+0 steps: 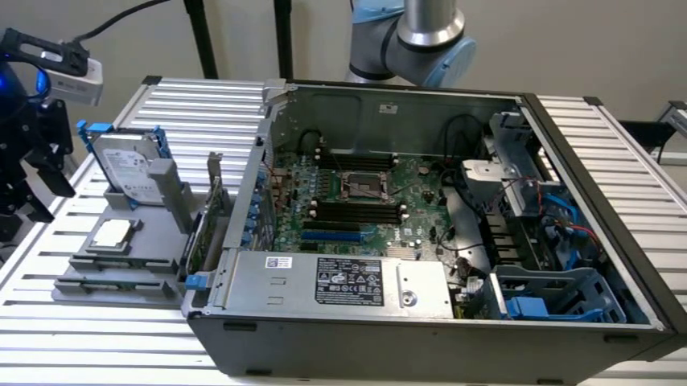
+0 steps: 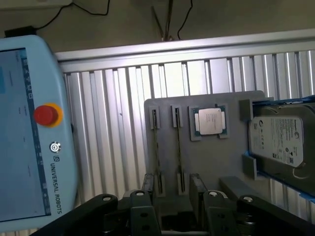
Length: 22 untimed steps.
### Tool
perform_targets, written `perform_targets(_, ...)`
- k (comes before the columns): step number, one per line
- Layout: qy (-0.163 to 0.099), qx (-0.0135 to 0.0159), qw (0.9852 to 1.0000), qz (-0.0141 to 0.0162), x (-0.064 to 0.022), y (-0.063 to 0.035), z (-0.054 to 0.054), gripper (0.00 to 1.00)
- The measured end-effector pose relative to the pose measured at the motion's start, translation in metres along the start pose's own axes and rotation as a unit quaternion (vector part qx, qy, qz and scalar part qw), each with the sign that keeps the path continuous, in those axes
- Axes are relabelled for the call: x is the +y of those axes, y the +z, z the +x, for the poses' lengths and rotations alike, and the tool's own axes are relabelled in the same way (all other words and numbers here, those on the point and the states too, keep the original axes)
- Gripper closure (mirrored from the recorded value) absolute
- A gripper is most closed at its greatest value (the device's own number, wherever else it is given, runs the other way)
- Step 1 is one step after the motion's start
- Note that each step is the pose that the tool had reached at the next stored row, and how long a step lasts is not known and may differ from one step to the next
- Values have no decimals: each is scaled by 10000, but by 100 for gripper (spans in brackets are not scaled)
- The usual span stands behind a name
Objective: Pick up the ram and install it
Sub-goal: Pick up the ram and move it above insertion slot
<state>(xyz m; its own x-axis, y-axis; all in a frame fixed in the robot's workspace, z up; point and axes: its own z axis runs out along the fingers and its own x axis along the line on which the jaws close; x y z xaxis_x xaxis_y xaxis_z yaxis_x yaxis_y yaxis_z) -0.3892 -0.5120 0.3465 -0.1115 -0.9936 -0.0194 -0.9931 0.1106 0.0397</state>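
Two ram sticks point(image 2: 178, 147), thin, dark, edge-on, grey tray point(image 2: 216, 162)

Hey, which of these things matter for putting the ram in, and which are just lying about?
For the job:
ram standing in the grey holder
open tool
black motherboard slots

Lying about:
processor chip
hard drive
expansion card
teach pendant
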Motion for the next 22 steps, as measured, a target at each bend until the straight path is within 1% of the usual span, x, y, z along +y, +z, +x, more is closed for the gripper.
perform_targets(22,-34,1,10000,0,-18,398,28,58)
